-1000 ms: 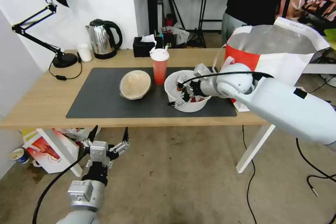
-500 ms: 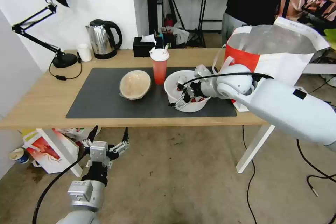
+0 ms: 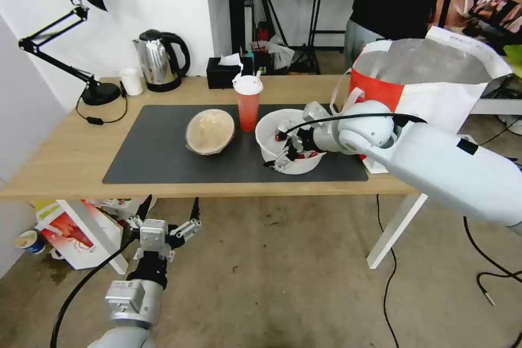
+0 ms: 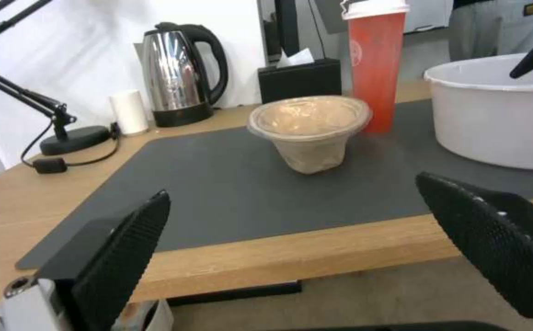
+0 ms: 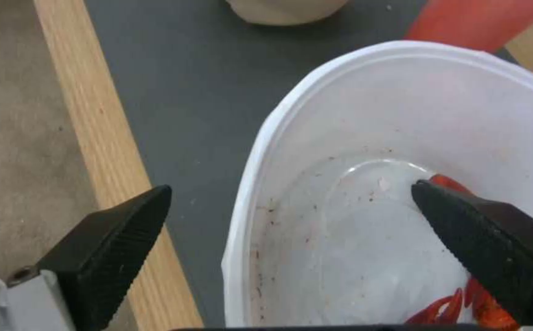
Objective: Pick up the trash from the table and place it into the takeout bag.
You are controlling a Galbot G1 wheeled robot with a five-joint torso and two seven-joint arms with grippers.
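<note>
Since a second ago the right claw (image 3: 281, 148) has moved only a tiny bit, sliding a little over the white bowl (image 3: 291, 162); the bowl, the cup and the bag sit where they sat before; the left claw (image 3: 166, 216) has not moved at all.

Now the right claw is at the near rim of the white bowl, with its two black fingers (image 5: 119, 239) spread wide apart; one finger is outside the rim, over the dark mat (image 3: 163, 157), and the other is inside the bowl, over the red crayfish shells (image 5: 462, 303); it holds nothing, and I cannot tell if a finger touches the rim.

The white bowl stands on the mat at its right end, on the counter (image 3: 65, 147); the red cup (image 3: 248, 103) with its white lid stands just beside the bowl, on its left and a bit farther back; the beige-brown bowl (image 3: 210, 131) sits on the mat left of the cup, with a clear film over its top.

The takeout bag (image 3: 424, 87) stands at the right end of the counter, its top open and its silver inside showing; the right arm reaches across in front of it.

The left claw hangs low in front of the counter's edge, over the floor; its fingers (image 4: 125, 243) are wide apart and hold nothing.
</note>
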